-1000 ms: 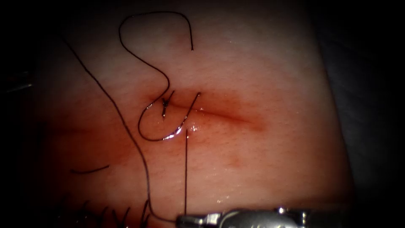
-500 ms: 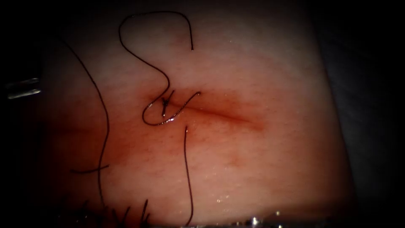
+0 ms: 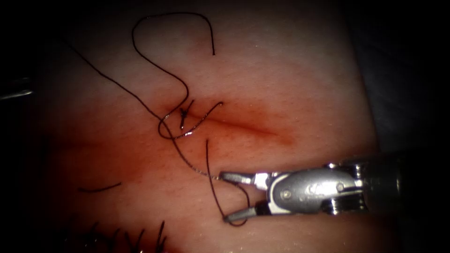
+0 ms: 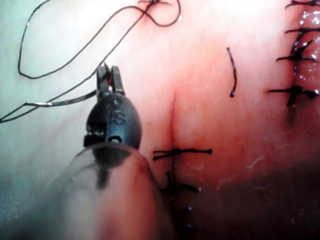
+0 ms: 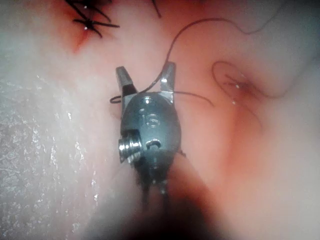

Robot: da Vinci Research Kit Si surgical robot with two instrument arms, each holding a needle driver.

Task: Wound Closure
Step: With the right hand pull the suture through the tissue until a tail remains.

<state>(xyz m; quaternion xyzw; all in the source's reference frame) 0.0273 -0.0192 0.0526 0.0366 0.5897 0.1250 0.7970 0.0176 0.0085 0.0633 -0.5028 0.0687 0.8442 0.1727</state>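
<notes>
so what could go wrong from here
1. The right tool is open and holds nothing. A loose run of thread lies between its jaws and a taut run passes its upper tip. Closing here might catch or cut the wrong one.
2. The left tool looks shut on the curved needle at the end of the taut run, which crosses the loose loop beside the knot at the cut. More pull could strain the tissue.

Markings: the left tool point(image 4: 111, 75) carries raised characters on its dark wrist housing, reading roughly "IS", possibly "15"; poorly resolved. The right tool point(image 5: 146, 80) has similar stamped characters on its metal housing, perhaps "15" or "IS". In the endoscope view the right tool's marking is illegible.
</notes>
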